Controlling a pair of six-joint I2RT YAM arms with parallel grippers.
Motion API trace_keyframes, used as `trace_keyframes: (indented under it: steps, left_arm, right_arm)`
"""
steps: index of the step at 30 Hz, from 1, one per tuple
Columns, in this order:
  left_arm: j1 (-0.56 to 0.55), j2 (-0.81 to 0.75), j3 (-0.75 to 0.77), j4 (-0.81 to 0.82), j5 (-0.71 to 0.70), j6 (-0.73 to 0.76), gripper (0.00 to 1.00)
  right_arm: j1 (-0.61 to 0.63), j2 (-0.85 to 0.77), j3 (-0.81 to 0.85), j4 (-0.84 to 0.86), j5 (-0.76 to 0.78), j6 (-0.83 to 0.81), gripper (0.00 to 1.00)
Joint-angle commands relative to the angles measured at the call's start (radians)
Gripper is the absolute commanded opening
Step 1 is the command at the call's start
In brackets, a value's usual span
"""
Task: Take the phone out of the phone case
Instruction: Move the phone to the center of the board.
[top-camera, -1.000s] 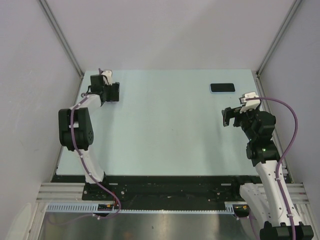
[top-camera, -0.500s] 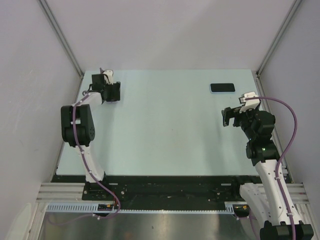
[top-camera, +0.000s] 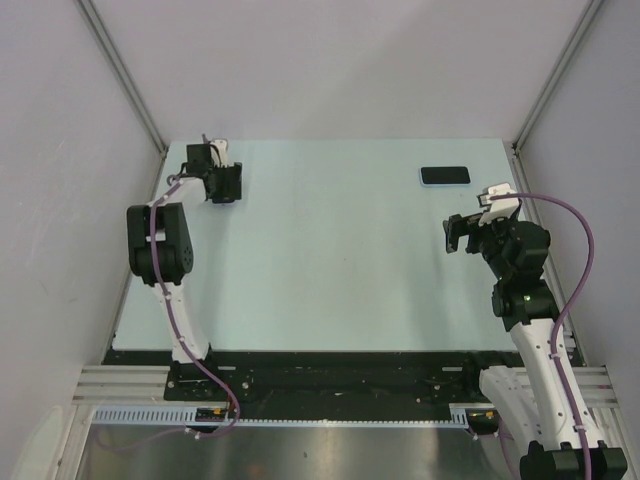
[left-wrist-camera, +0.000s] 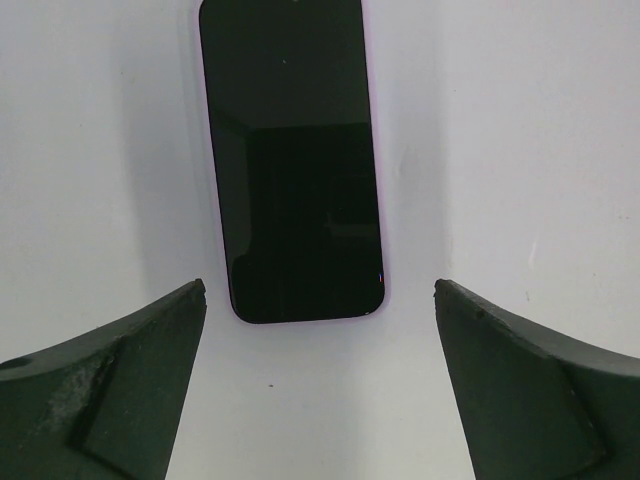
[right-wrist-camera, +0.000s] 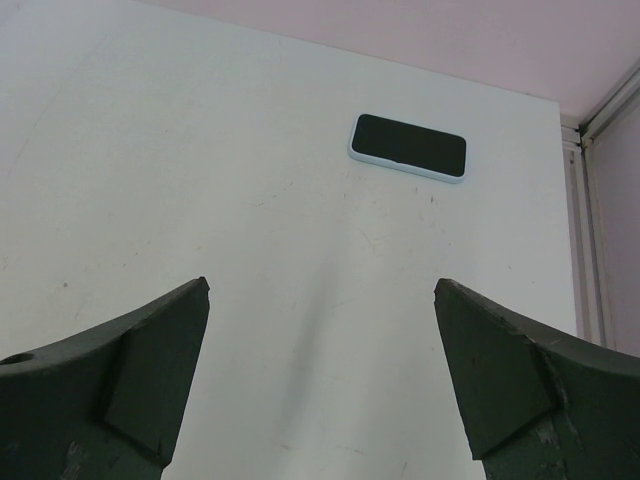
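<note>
**Both grippers spread wide, nothing held, a phone ahead of each**

Your left gripper sits over the far-left corner of the table. Its jaws are spread wide and grip nothing. Its wrist camera shows you a lilac-rimmed phone lying flat on the table, dark screen up, with its long side running away from the gripper. The phone's near end falls between the two fingers and is clear of both. From this view you cannot tell whether the lilac rim is a case or the phone's own body. In the overhead view the gripper hides this phone from you.

Your right gripper hangs over the right side of the table, jaws released as wide as the left and just as empty. Ahead of it lies a blue-cased phone, flat and screen up. It lies crosswise close to the table's far edge, toward the far-right corner. It is well apart from the right fingers, and nothing touches it.
</note>
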Motion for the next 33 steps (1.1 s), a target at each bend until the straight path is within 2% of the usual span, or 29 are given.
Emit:
trace_keyframes:
  steps: [1,17,31,33]
  left_arm:
    - [0.001,0.027,0.079,-0.049,-0.011,-0.039,1.0]
    - [0.003,0.151,0.237,-0.194,-0.035,-0.048,1.0]
    - [0.001,0.195,0.292,-0.239,-0.032,-0.044,1.0]
    - [0.001,0.196,0.292,-0.239,-0.032,-0.042,0.96]
  right_arm:
    - [0.006,-0.001,0.001,0.03,0.003,-0.008,1.0]
    - [0.004,0.004,0.001,0.03,0.004,-0.005,1.0]
    - [-0.006,-0.001,0.001,0.032,0.001,0.002,1.0]
    - [-0.006,-0.001,0.001,0.032,-0.002,0.003,1.0]
